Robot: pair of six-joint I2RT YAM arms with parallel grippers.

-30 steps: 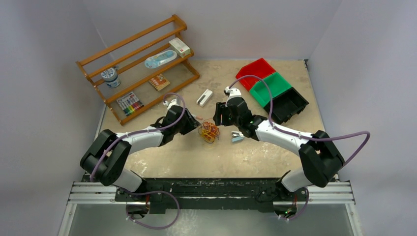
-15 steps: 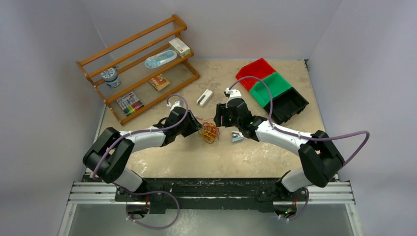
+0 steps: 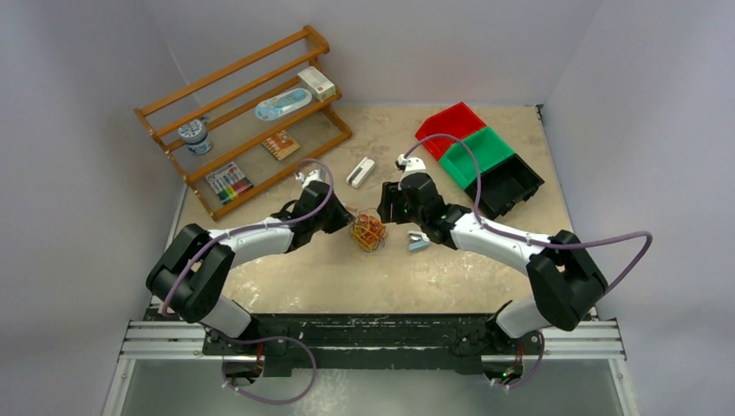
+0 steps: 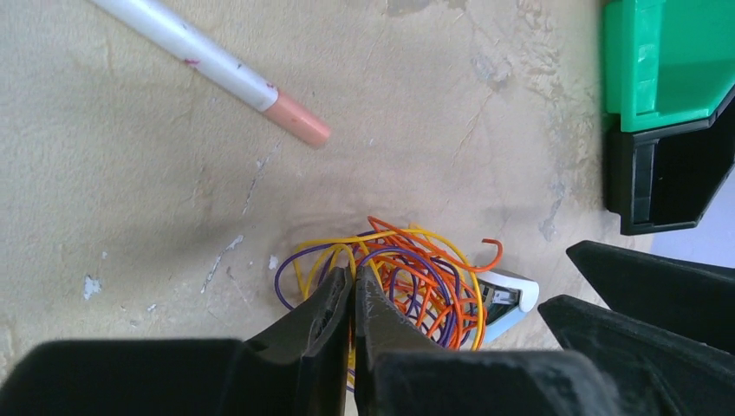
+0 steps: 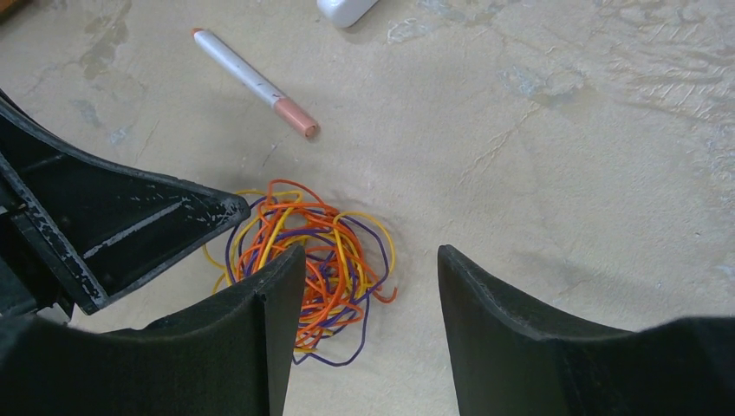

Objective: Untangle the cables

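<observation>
The cables are one fist-sized tangle of thin orange, yellow and purple wires lying on the table between the two arms. My left gripper is at the tangle's left edge. In the left wrist view its jaws are shut, with a yellow strand of the cables pinched between them. My right gripper is open and hovers just right of the tangle. In the right wrist view the cables lie beside its left finger, with nothing between the jaws.
A white pen with a pink cap lies beyond the tangle. A small white-blue stapler sits right of it. A white block lies farther back. Red, green and black bins stand back right, a wooden rack back left.
My left wrist has shifted a little farther from the base and toward the tangle. The right gripper has stayed where it was. The tangle has barely moved.
</observation>
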